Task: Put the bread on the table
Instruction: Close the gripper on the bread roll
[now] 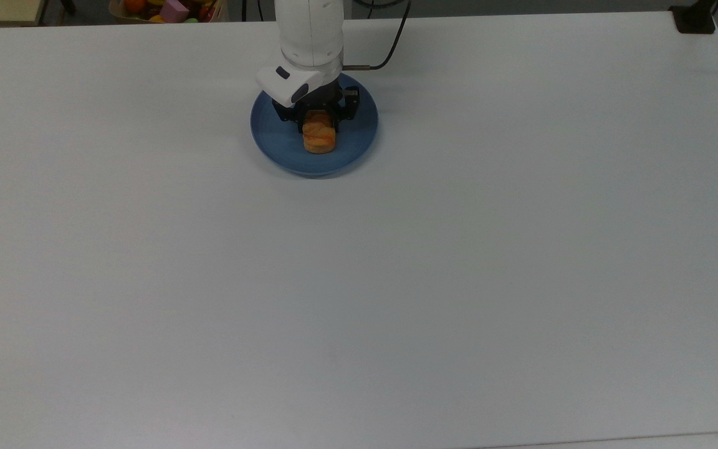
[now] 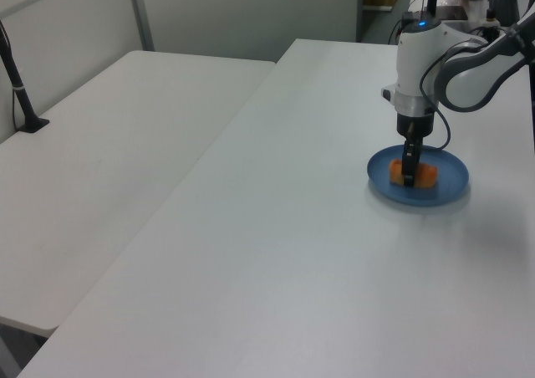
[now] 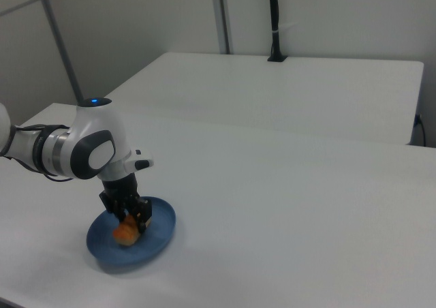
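**Gripper lowered over bread on blue plate**

The bread (image 1: 320,140) is seen lying on the blue plate (image 1: 284,144), which sits on the white table (image 1: 396,262) toward the far edge in the top view. The loaf is laid lengthwise, its near end clear and visible, its far end covered by the gripper body. No part of the loaf is seen touching the table itself.

The gripper (image 1: 318,122) is positioned directly over the loaf, pointed straight down, with the white wrist housing above it. In the top view a dark finger is noted on each side of the loaf, the bread lodged between them. The gap is narrow, about the loaf's width. Whether the fingers are pressed against the crust or merely flanking it cannot be told from these views.

In the left view the gripper (image 2: 409,176) is seen reaching down to the bread (image 2: 424,175), with the plate (image 2: 447,187) beneath. In the right view the gripper (image 3: 134,217) is set low over the plate (image 3: 155,234), and the bread (image 3: 125,234) shows as an orange lump at the fingertips, resting on the plate surface.

A second white table (image 2: 100,160) is recorded beside the first. A box of coloured items (image 1: 172,9) is seen past the far edge in the top view.
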Action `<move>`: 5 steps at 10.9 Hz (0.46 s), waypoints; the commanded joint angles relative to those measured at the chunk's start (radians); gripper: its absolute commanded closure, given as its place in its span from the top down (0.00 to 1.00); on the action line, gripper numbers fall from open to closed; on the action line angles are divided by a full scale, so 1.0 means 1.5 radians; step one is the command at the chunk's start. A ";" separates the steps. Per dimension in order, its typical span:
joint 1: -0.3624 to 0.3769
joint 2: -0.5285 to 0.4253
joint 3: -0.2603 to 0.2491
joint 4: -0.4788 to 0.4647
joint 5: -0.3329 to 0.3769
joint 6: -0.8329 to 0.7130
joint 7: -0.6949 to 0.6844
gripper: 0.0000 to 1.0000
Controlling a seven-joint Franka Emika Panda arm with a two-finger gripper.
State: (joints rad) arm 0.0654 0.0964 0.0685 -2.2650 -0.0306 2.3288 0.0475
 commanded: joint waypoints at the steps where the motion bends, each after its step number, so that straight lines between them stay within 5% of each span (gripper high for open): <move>1: -0.003 -0.029 -0.003 -0.010 0.004 -0.025 -0.006 0.27; 5: -0.002 -0.078 -0.003 0.029 0.004 -0.134 -0.007 0.20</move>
State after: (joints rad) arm 0.0577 0.0457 0.0682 -2.2541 -0.0307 2.2445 0.0475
